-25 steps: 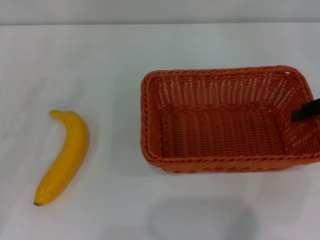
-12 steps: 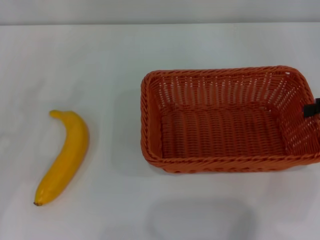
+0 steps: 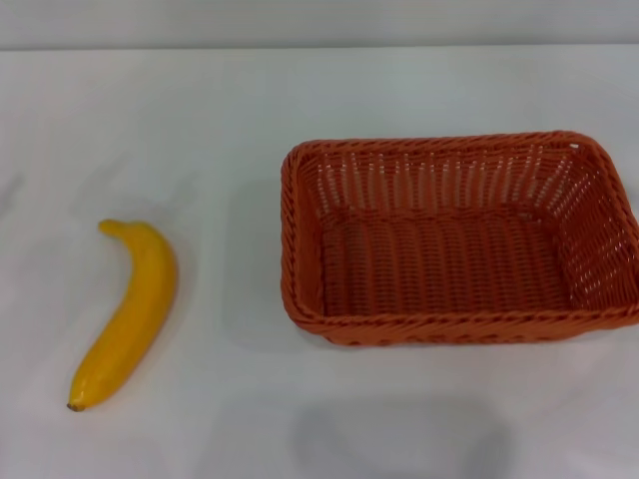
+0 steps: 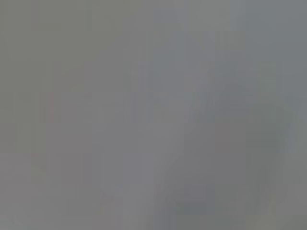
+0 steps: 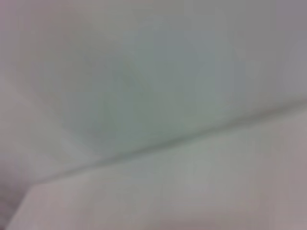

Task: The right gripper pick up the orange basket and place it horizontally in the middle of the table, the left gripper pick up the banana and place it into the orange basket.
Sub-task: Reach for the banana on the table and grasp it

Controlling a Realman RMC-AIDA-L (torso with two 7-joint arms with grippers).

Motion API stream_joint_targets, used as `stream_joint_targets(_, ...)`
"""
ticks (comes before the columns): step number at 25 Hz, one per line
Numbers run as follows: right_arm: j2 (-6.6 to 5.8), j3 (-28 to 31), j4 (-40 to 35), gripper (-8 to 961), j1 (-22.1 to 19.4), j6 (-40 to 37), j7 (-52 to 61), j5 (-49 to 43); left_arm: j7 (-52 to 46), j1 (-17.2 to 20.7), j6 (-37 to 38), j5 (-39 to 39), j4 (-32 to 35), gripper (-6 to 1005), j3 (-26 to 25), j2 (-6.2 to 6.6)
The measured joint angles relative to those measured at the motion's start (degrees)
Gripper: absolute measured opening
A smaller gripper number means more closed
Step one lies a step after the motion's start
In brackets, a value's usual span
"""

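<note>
Head view: the orange basket [image 3: 454, 244] sits upright on the table [image 3: 250, 120], its long side running across my view and its open top facing up. Its interior is bare wicker. Its right end reaches the edge of the view.

The banana [image 3: 128, 311] lies flat on the table to the left of the basket, well apart from it and touching nothing else. Its stem end points away from me and its dark tip toward me, with the curve bulging toward the basket. The stem end is about level with the middle of the basket's left wall; the tip lies nearer to me than the basket's near rim.

Neither my left gripper nor my right gripper shows in the head view, and nothing of either arm is near the basket. Both wrist views give only blurred pale surface, with no fingers visible. I therefore cannot tell whether either set of jaws is released or clenched.
</note>
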Motion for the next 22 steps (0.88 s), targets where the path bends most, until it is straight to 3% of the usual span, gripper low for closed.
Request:
stream_joint_targets(3,0.36,0.44,0.42,845,-0.48,2.68,-4.43,4.32,-7.04,-4.3,2.33,11.73,-4.01,876,0.01,1.63)
stream_joint_targets(10,0.64,0.48,3.19,844,-1.17,7.33,-13.89,11.71,-19.99,-16.36,6.01,37.23,-6.17,876,0.1,3.35)
stream_joint_targets(16,0.66,0.54,5.69,844,-2.19,10.84,-23.06,16.19,-31.44,-23.8,6.79,46.03,-3.82,876,0.1,3.89)
stream_joint_targets(22,0.05,-0.29,6.15,844,-2.69,17.05,-28.52,15.87,-42.43,-30.03,6.3,54.9,6.15,875,0.17,5.37)
